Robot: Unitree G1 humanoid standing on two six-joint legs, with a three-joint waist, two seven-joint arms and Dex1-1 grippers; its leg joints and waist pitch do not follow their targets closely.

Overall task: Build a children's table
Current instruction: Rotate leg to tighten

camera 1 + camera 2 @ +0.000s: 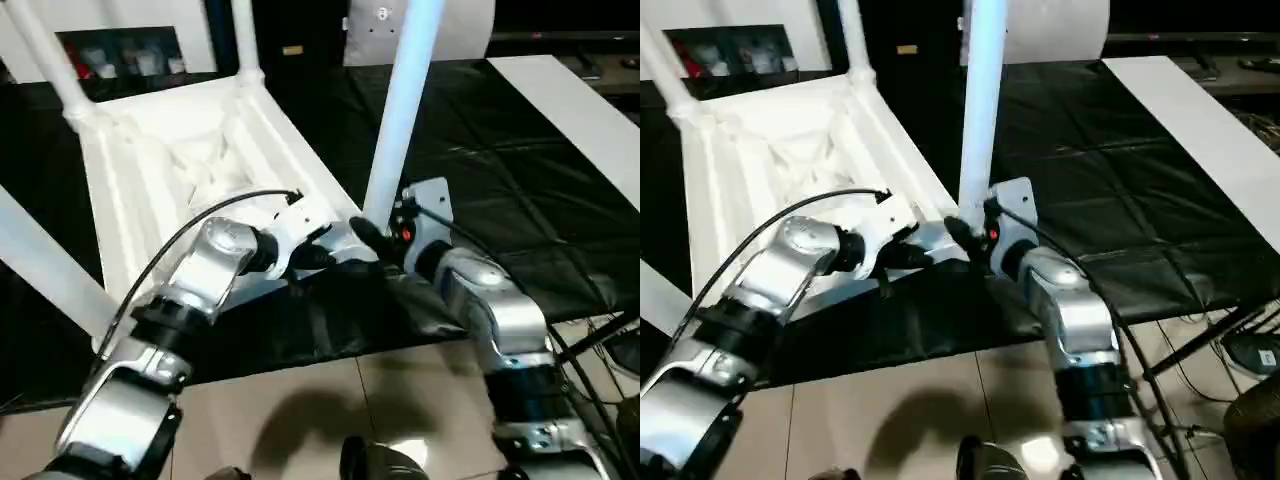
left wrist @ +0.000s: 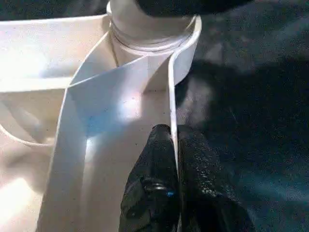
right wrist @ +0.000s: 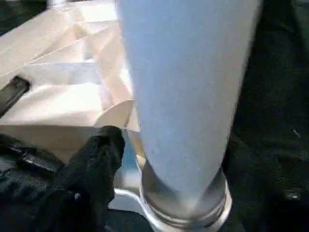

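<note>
The children's table [image 1: 300, 150] lies upside down on a black cloth, its ribbed underside facing up and white legs standing from its corners. My left gripper [image 2: 171, 130] is shut on the thin rim wall at the near right corner, also seen from the head [image 1: 310, 250]. Just beyond it, a leg [image 1: 400, 110] rises from its corner socket [image 2: 149, 34]. My right gripper [image 1: 375, 238] sits at that leg's base, open, with one black finger [image 3: 101, 150] a little apart from the leg [image 3: 188, 96]. Its other finger is hidden behind the leg.
The black cloth [image 1: 500, 200] covers the worktable, whose near edge runs just under my forearms above a tiled floor [image 1: 330, 400]. A flat white board [image 1: 1190, 110] lies along the far right. Cables [image 1: 1230, 340] hang at the right. A leg [image 1: 50, 270] crosses the left edge.
</note>
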